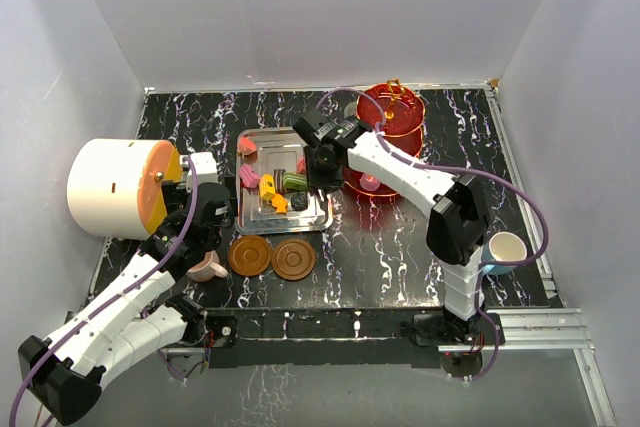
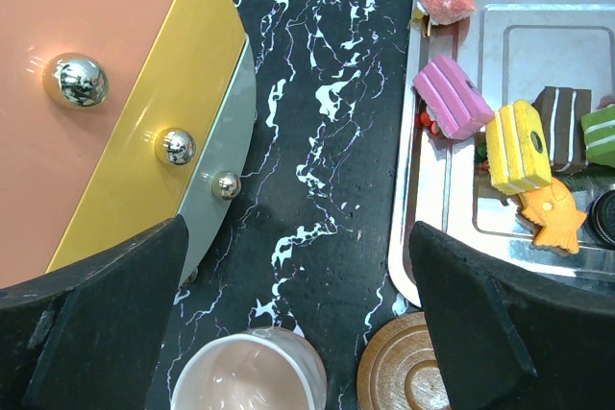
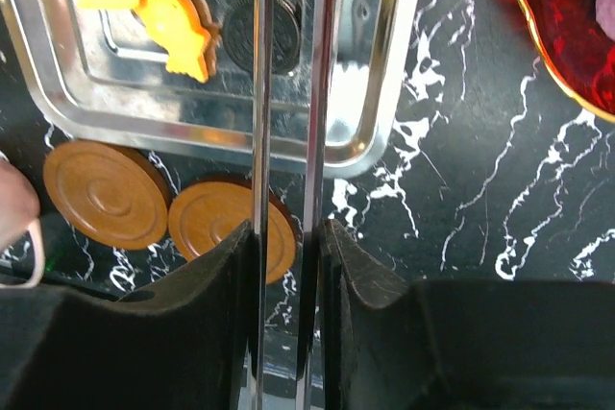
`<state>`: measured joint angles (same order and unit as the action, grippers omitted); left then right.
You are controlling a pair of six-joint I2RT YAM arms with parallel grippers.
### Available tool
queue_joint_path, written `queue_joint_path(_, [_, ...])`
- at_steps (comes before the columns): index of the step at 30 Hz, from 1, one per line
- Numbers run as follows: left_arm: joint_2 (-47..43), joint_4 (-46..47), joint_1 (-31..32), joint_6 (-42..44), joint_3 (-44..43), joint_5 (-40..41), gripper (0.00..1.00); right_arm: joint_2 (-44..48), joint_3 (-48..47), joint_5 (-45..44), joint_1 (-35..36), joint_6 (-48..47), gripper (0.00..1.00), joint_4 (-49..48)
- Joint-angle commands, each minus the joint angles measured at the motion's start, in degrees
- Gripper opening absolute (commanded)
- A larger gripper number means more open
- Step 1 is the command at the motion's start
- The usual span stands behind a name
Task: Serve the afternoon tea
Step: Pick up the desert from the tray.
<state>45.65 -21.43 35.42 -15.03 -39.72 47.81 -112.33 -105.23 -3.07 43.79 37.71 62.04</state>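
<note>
The step in hand looks like lifting one of the sweets (image 2: 517, 146) off the steel tray (image 2: 538, 45) with tongs and carrying it right to the red stand (image 1: 390, 112), where one pink piece (image 1: 370, 182) already lies on the lowest tier.

The right gripper (image 3: 286, 232) has its fingers (image 3: 216, 285) pressed against both blades of the metal tongs (image 3: 261, 93), squeezing them nearly parallel. The blades run out over the tray's right half, past a dark round biscuit (image 3: 274, 36). Their tips leave the wrist view and are hidden from above, so I cannot tell whether a sweet is caught.

To do this well, the tips should straddle a single piece, with only enough squeeze to keep it from slipping. The lift should go straight up until clear of the tray rim, then swing right to a tier of the stand, keeping the blades level.

The right arm rises from its base at the near right, bends at the elbow and reaches far and left, wrist tipped down over the tray.

The left gripper (image 2: 298, 247) hangs with fingers spread wide over the bench (image 2: 317, 141), between the white drum (image 1: 110, 187) and the tray, just above the pink cup (image 2: 250, 372). The two saucers (image 1: 250, 255) sit bare just near of the tray. The blue cup (image 1: 505, 247) stands well apart at the near right.
</note>
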Motion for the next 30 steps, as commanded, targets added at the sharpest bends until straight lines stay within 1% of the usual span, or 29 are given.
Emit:
queue_joint_path(1, [-0.7, -0.1, -0.2, 0.3, 0.1, 1.1, 0.99, 5.0, 3.8, 1.3, -0.1, -1.6, 0.27, 2.8])
queue_joint_path(5, [-0.3, 0.2, -0.2, 0.4, 0.1, 0.5, 0.99, 8.4, 9.3, 1.6, -0.2, -1.5, 0.27, 2.9])
queue_joint_path(10, [-0.2, 0.2, -0.2, 0.4, 0.0, 0.4, 0.99, 13.1, 15.2, 4.2, -0.1, -0.5, 0.27, 1.0])
queue_joint_path(13, [0.0, 0.2, -0.2, 0.4, -0.1, 0.4, 0.99, 15.5, 17.2, 5.6, -0.1, -0.7, 0.26, 0.5])
queue_joint_path(16, [0.1, 0.2, -0.2, 0.4, -0.1, 0.3, 0.99, 17.0, 19.3, 8.9, 0.2, -1.4, 0.26, -0.5])
queue_joint_path(19, [0.2, 0.2, -0.2, 0.4, -0.1, 0.2, 0.99, 18.6, 21.2, 9.6, 0.3, -1.4, 0.26, -0.2])
queue_joint_path(23, [0.3, 0.4, -0.2, 0.5, -0.1, -0.2, 0.99, 19.8, 20.8, 8.4, 0.5, -1.3, 0.28, 0.7])
queue_joint_path(30, [0.3, 0.3, -0.2, 0.5, -0.1, -0.4, 0.99, 18.7, 13.0, 5.3, 0.5, -0.4, 0.32, 2.9])
